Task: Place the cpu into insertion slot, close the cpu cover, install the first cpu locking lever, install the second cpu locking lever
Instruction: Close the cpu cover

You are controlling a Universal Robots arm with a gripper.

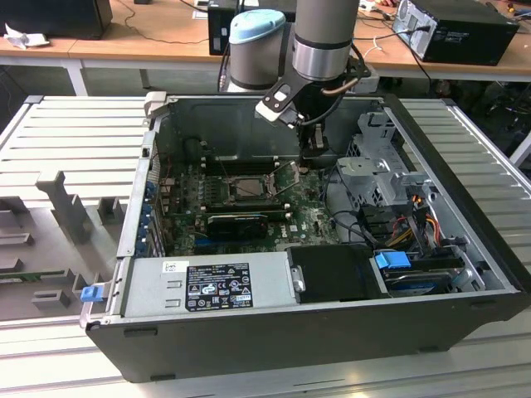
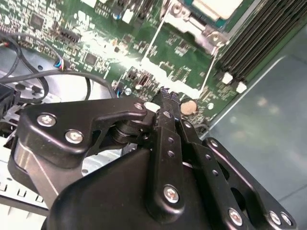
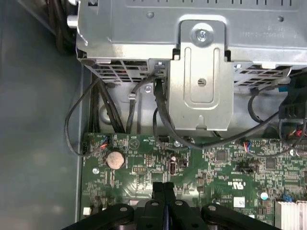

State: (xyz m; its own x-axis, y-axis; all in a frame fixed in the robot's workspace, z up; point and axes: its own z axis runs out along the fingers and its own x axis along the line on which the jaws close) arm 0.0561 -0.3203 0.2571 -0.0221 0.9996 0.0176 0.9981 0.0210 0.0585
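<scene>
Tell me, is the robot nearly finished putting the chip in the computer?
Not yet, it seems. Done: the cpu lies in place. In hand: nothing; the gripper is shut and empty, hovering over the green board near the socket. Left: the cpu cover is still open; one locking lever and the other lever stand up, not yet latched.

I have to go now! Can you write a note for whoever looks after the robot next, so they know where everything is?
The gripper: jaws shut, nothing seen between them, low over the green motherboard, beside the insertion slot.
The cpu sits in the slot; the cpu cover looks open beside it.
Done: cpu placed.
Left: cover still to be closed; both thin locking levers look unlatched, standing free of the socket.
</scene>
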